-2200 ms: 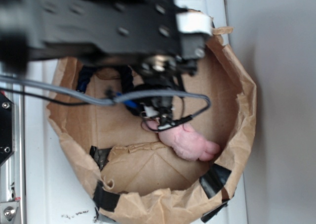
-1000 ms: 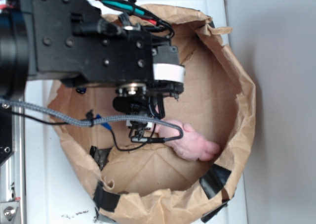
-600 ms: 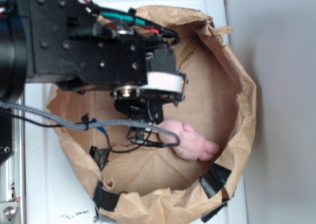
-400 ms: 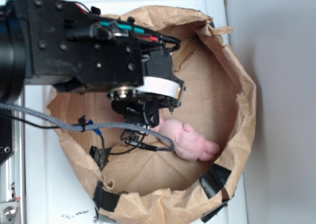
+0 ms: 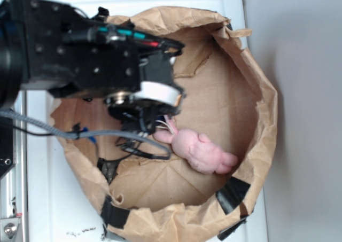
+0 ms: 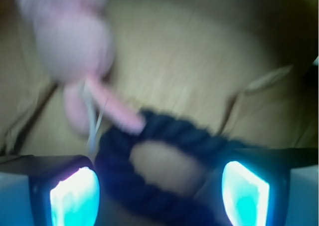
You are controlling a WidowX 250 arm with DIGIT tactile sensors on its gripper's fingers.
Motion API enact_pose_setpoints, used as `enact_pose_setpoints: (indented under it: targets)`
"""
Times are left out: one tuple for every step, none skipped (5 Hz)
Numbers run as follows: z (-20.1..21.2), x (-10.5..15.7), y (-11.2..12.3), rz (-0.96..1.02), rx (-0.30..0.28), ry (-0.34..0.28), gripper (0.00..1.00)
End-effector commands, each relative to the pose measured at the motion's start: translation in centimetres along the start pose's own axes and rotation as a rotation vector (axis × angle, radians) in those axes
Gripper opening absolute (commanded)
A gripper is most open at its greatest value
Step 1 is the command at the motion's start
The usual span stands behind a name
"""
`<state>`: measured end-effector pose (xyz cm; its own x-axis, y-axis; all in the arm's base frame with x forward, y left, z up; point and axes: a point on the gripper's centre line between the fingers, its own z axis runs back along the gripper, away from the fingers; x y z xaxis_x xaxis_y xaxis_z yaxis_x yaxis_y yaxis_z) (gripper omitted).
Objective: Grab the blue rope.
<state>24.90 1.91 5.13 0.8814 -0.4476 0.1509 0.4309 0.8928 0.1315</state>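
Down in the brown paper bag point(image 5: 256, 119), the gripper point(image 6: 159, 186) hangs with its fingers point(image 6: 75, 196) spread apart, clamped on nothing. The blue rope point(image 6: 169, 136) lies looped on the bag's floor between them, one end touching the pink plush toy point(image 5: 200, 151).

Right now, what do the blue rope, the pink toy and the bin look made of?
Blue rope: twisted fibre, matte navy; thick strands show, though blurred. Pink toy: soft plush fabric, fuzzy surface. Bin: brown paper, creased and torn at the rim, patched with what looks like black tape. The tool has its fingers spread either side of the rope.
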Motion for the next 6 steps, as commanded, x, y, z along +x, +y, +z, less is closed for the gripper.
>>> enact_pose_setpoints:
  targets:
    - [1.4,-0.4,-2.7,-0.054,-0.023,-0.022,1.00]
    - [0.4,-0.5,-3.3,-0.058,-0.027,-0.020,1.00]
    - [-0.6,0.5,-1.4,-0.038,-0.047,-0.028,1.00]
    - [-1.3,1.5,-0.3,-0.008,-0.064,-0.018,1.00]
    - [-1.9,1.7,0.2,-0.003,-0.081,-0.012,1.00]
    - [-2.4,1.4,-0.5,-0.037,-0.143,-0.022,1.00]
